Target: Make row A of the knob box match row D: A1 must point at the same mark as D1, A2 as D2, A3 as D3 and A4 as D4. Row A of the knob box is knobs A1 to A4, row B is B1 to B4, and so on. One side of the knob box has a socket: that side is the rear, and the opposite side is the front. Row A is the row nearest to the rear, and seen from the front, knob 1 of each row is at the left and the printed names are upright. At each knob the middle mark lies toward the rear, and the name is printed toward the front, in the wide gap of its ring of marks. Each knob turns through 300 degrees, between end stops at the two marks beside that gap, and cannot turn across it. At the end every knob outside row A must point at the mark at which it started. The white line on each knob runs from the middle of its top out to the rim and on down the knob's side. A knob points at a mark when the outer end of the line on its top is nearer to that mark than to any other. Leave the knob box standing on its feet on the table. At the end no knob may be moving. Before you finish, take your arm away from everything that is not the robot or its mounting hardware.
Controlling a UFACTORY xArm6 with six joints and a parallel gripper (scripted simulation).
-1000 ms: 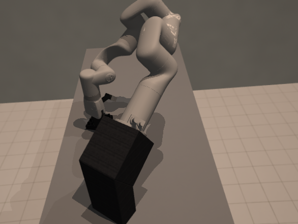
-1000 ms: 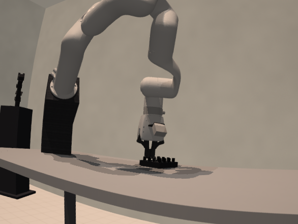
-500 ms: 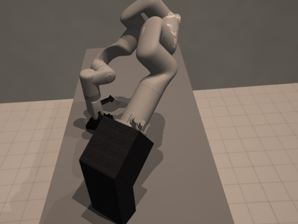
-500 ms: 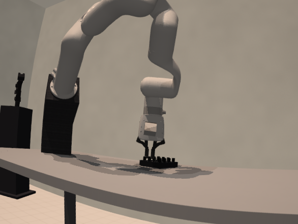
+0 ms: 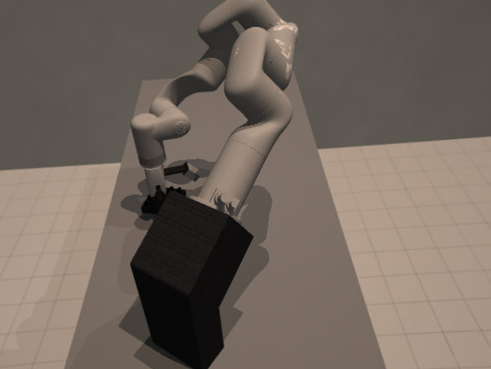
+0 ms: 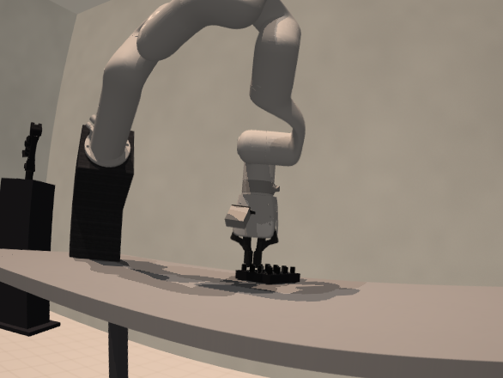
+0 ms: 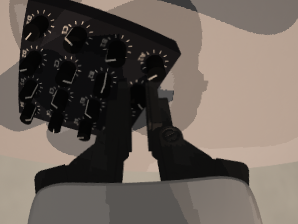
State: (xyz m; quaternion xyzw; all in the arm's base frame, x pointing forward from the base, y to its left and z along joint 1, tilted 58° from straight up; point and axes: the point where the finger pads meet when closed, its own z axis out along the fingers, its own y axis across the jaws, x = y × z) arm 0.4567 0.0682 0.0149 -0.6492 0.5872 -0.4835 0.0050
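Wrist view: gripper (image 7: 141,112) is reaching down onto the knob box (image 7: 100,26), fingers drawn close together and clamping one knob (image 7: 141,92) in the second row from the top, at the box's right-hand edge as seen here. Which row and number that knob carries cannot be read; the printed names are too small.

Knob box: black, sixteen knobs in four rows, white pointer lines showing on several tops. Exterior view is showing it standing flat on the table (image 6: 386,318), directly under the wrist, well apart from the arm's dark pedestal (image 6: 100,202). Top view is showing only a corner of it (image 5: 152,201) beside the pedestal.

Arm: descending vertically over the box edge, fingers (image 6: 248,253) standing upright on the knob.

Hazards, as judged from here:
- Slipping: a narrow hold on a small knob may be letting the fingers rotate without carrying it, leaving the pointer short of its mark.
- Forcing past an end stop: twisting on would be dragging or tipping the light box rather than turning the knob.
- Neighbour contact: knobs are sitting close together, so a finger brushing the adjacent one would be shifting a knob that must stay put.
- Wrong row: box orientation is uncertain in these views.
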